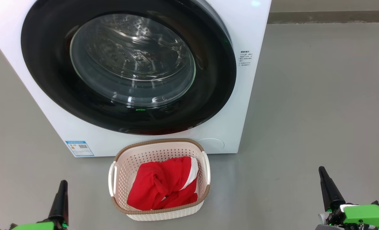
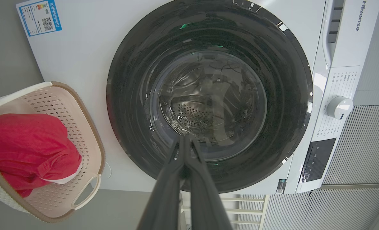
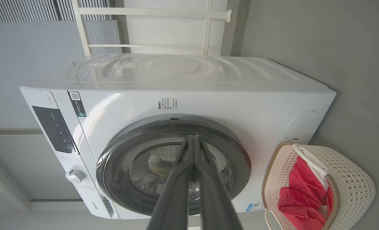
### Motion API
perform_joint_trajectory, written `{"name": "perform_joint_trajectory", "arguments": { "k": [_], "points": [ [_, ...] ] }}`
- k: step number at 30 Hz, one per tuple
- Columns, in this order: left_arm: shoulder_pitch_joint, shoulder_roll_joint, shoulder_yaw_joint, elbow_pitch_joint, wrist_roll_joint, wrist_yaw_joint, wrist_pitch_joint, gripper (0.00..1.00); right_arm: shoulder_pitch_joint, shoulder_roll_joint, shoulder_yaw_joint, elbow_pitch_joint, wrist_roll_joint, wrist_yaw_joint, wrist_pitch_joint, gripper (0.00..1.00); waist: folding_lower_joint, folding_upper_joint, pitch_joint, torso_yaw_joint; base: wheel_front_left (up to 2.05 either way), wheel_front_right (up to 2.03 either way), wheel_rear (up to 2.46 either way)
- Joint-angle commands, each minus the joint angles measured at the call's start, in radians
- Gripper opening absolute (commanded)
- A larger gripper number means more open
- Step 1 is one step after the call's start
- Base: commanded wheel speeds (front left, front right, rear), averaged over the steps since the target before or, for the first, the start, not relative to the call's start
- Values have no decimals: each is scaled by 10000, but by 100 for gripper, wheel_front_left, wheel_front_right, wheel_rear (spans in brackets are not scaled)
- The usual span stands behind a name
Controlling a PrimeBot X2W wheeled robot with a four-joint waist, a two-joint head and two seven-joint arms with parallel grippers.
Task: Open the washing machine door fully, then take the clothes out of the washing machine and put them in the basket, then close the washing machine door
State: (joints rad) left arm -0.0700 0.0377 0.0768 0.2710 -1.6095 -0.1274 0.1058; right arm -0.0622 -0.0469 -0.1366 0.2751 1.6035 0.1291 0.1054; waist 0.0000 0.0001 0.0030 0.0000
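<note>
Head view puts the washing machine door straight ahead and above both claws, its black rim lying flat against the white front of the washing machine with no gap that I can make out, so I judge it shut. The clothes lie heaped inside the basket, which stands on the floor just in front of the machine, below the door's lower edge. Through the glass the drum looks bare of red fabric.

The relation that matters now is sideways. The basket sits between the two claws, nearer the left claw, and the door's centre also lies up and slightly to the right of that claw. The right claw hangs out past the machine's right edge, well apart from both door and basket. Any last press on the door would therefore fall more naturally to the left arm.

Left wrist view has that claw's fingers pressed together, holding nothing, aimed at the lower part of the glass. Right wrist view has the other pair likewise closed and empty, pointing at the door from farther off.

By my reading all three steps are done.
</note>
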Motion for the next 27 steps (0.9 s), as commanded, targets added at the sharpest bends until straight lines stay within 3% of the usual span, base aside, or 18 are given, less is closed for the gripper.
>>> {"name": "perform_joint_trajectory", "arguments": {
  "k": [1, 27],
  "points": [
    [-377, 148, 348, -262, -9, -33, 57, 0, -458, -38, 223, -303, 46, 16, 82, 0, 0, -1, 0, 0, 0, 0, 0],
    [-378, 140, 360, -262, 0, -33, 66, 0, -458, -36, 221, -303, 44, 16, 84, 0, 0, -1, 0, 0, 0, 0, 0]
  ]
}}
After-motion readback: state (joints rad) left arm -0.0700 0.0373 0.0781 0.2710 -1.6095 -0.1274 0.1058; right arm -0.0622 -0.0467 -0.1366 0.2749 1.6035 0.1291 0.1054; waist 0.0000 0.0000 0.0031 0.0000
